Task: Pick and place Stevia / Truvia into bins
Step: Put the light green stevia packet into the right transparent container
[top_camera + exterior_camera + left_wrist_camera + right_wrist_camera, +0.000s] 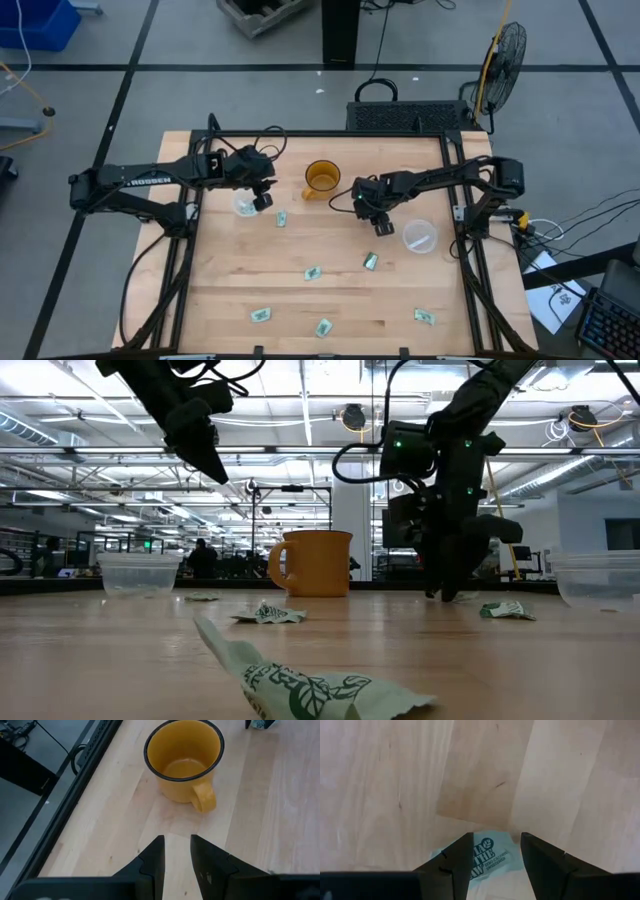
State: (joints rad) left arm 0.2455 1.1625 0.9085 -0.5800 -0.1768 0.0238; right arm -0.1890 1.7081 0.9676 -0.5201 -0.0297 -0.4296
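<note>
Several pale green and white sachets lie flat on the wooden table, among them ones in the high view (281, 218), (313, 273), (370, 261). My right gripper (383, 226) is open and low over the table. Its fingers point down on either side of a sachet (487, 856) that lies flat under it. My left gripper (262, 200) is raised well above the table (205, 455), beside the left clear cup (244, 206). Its fingers (177, 851) stand a narrow gap apart and are empty. The right clear cup (420, 236) stands just right of my right gripper. My right gripper comes from above, pointing down, with one open finger (455, 862) at each side of the sachet's printed face (485, 851). The sachet lies flat on the table. I cannot tell whether the fingers touch it.
An amber-orange mug (322, 178) with a handle stands between the two arms, toward the far edge. More sachets lie near the near edge (261, 315), (323, 327), (425, 317). Black frame rails (190, 250) run along the table's left and right sides.
</note>
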